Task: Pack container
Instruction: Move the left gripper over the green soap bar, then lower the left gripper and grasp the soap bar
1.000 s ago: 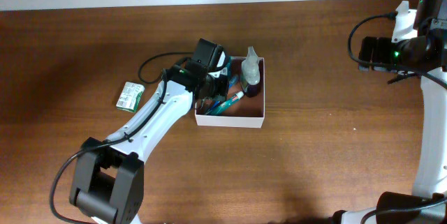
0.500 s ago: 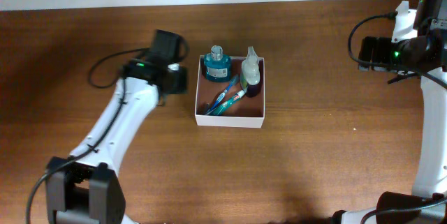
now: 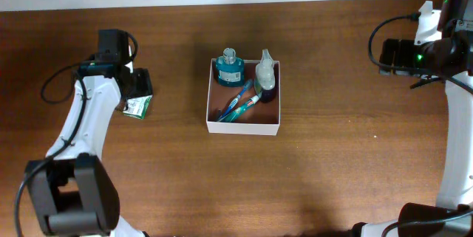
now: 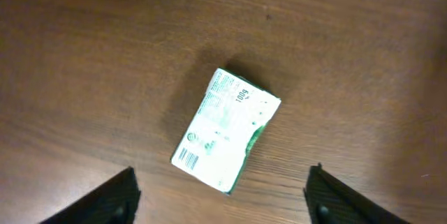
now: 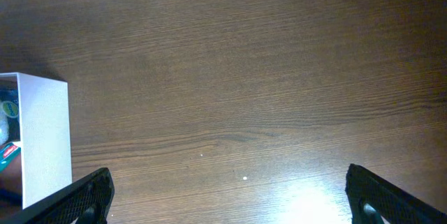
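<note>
- I see the square shallow container with white outer walls and a reddish-brown inside [image 3: 244, 128] sitting flat near the middle of the brown wooden table [image 3: 332, 163], open side up.
- In the container's far-left corner stands a round blue bottle with a clear cap [image 3: 229, 68], upright against the wall.
- In the container's far-right corner a pale translucent squeeze bottle [image 3: 266, 75] leans with its tip over the far rim. A small dark round item sits just in front of it, too small for me to make out.
- 2 slim blue and teal toothbrushes [image 3: 237, 108] lie diagonally across the container's floor, heads toward the pale bottle.
- Well to the left of the container, and apart from it, a small green-and-white printed rectangular packet [image 4: 227, 128] lies flat on the wood.
- My left gripper [image 4: 221, 185] hangs above that packet. Its 2 dark fingers are spread wide, one on either side of the packet, with nothing clamped between them and no contact that I can see.
- My right gripper [image 5: 227, 182] is well to the right of the container, toward the far edge of the table. Its 2 fingers are also spread wide, over bare wood, and grip nothing.
- From the right wrist camera only one white outer wall of the container [image 5: 45, 140] shows, at the left edge.
</note>
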